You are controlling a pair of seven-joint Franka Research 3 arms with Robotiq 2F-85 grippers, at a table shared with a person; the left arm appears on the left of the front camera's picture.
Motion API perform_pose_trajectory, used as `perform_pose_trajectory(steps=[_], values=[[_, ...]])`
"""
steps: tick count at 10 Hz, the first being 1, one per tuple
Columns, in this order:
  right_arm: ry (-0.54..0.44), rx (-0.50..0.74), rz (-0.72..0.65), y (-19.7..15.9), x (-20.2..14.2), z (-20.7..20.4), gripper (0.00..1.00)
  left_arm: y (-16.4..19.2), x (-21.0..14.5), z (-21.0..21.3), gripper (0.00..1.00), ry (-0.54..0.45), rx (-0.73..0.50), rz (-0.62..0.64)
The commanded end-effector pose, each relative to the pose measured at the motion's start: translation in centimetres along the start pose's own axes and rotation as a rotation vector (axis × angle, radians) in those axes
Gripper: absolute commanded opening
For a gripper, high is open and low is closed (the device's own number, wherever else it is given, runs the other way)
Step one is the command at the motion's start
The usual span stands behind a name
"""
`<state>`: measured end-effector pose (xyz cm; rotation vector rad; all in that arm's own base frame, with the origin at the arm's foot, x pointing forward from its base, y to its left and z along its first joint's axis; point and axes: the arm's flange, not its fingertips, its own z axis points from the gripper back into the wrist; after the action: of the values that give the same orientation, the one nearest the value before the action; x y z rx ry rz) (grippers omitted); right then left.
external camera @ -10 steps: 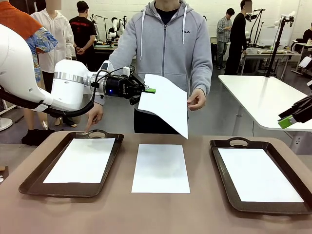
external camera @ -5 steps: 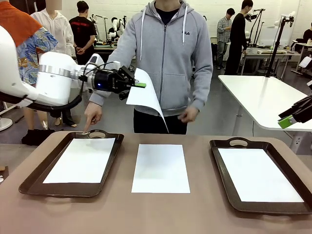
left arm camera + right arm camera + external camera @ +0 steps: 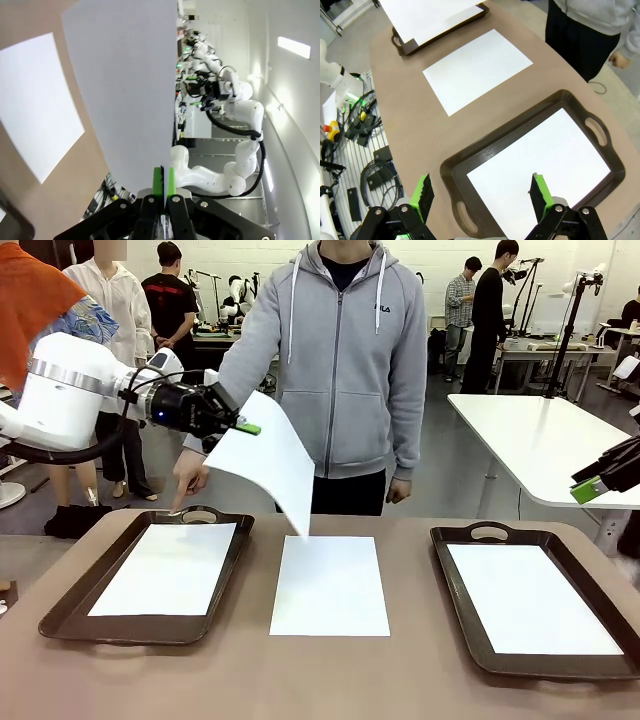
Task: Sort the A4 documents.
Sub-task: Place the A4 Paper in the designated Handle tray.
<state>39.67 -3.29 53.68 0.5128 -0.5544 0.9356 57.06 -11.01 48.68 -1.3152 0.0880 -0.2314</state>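
My left gripper (image 3: 246, 427) is shut on the edge of a white A4 sheet (image 3: 266, 460), which hangs curved in the air above the gap between the left tray (image 3: 70, 610) and the table's middle. In the left wrist view the green pads (image 3: 158, 181) pinch that sheet (image 3: 125, 90). Another sheet (image 3: 330, 583) lies flat on the table's middle. One sheet (image 3: 167, 567) lies in the left tray and one (image 3: 532, 597) in the right tray (image 3: 455, 605). My right gripper (image 3: 482, 195) stands open high over the right tray (image 3: 455, 172).
A person in a grey hoodie (image 3: 340, 360) stands at the far side, one finger (image 3: 180, 505) pointing at the left tray's handle, the other hand (image 3: 400, 488) hanging down. A white table (image 3: 540, 440) stands at the back right. Cables (image 3: 365, 145) lie on the floor beside the table.
My left gripper has carried the sheet leftward, away from the person's hand. That hand let go and dropped to the person's side. The right arm has not moved.
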Motion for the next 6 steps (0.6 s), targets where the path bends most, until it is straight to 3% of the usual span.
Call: perform_pose_trajectory(steps=[1,6], values=[[0.003,0.004,0.000,0.0,0.0,-0.1,1.00,0.4,-0.9,1.5,0.01,0.030,0.058,0.027],[0.003,0.004,0.000,0.0,0.0,-0.1,1.00,4.1,-3.5,3.6,0.01,0.074,0.118,0.009]])
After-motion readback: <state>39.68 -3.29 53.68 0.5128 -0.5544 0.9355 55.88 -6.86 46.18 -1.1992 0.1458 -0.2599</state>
